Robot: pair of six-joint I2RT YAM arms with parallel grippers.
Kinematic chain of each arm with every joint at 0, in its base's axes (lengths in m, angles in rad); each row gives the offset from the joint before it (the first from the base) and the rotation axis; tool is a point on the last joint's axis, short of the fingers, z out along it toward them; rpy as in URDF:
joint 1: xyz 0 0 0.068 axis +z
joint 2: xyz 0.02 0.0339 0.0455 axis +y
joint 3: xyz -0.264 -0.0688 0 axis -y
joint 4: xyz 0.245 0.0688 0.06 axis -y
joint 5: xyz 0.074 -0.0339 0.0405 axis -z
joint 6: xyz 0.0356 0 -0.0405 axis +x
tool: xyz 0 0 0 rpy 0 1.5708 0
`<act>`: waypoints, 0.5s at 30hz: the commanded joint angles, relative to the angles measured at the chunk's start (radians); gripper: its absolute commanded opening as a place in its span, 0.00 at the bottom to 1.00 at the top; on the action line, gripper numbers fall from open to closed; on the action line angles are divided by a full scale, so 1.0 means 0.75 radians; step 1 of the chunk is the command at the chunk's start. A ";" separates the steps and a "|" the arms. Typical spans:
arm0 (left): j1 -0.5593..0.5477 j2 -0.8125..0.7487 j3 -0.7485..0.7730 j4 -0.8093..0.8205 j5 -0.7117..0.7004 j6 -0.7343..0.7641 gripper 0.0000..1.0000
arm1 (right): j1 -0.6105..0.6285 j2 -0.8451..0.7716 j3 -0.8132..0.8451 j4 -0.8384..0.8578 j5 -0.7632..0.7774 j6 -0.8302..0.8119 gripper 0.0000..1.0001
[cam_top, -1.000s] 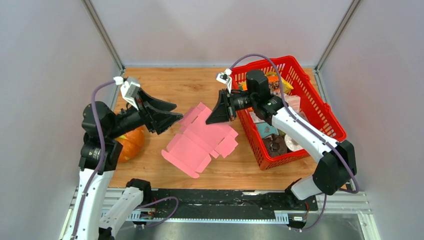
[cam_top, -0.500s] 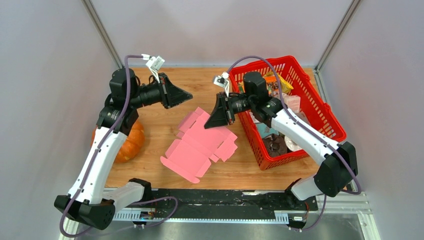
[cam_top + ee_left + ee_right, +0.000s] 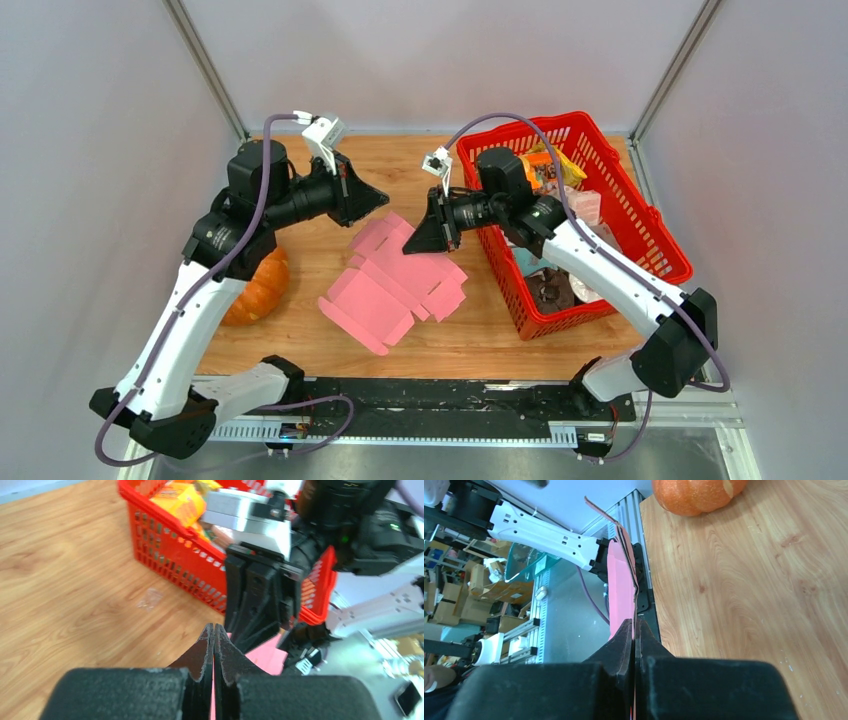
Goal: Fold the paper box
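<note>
Top external, frame centre: right gripper point(image 3: 411, 246) pinches paper box point(image 3: 385, 292) edge, likely steadying it for folding; left gripper point(image 3: 381, 200) clenched empty.

Red basket point(image 3: 560, 318) of groceries point(image 3: 545, 170) just right of the right pincer point(image 3: 411, 244); orange pumpkin point(image 3: 255, 290) left of the left pincer point(image 3: 384, 201), nearer side.

The left fingers point(image 3: 375, 199) were wide open, a little further left. Now they are shut and sit about as high, near the top middle. The right fingers point(image 3: 420, 238) have slid the paper box point(image 3: 385, 285) a little to the left.
</note>
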 commanded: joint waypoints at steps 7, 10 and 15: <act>-0.116 0.051 0.119 -0.208 -0.409 0.114 0.00 | 0.080 -0.087 0.103 -0.019 0.182 -0.022 0.00; -0.143 0.070 0.152 -0.236 -0.387 0.147 0.00 | 0.091 -0.079 0.120 -0.023 0.201 -0.024 0.00; -0.188 0.078 0.160 -0.277 -0.403 0.188 0.00 | 0.093 -0.066 0.132 -0.028 0.246 -0.007 0.00</act>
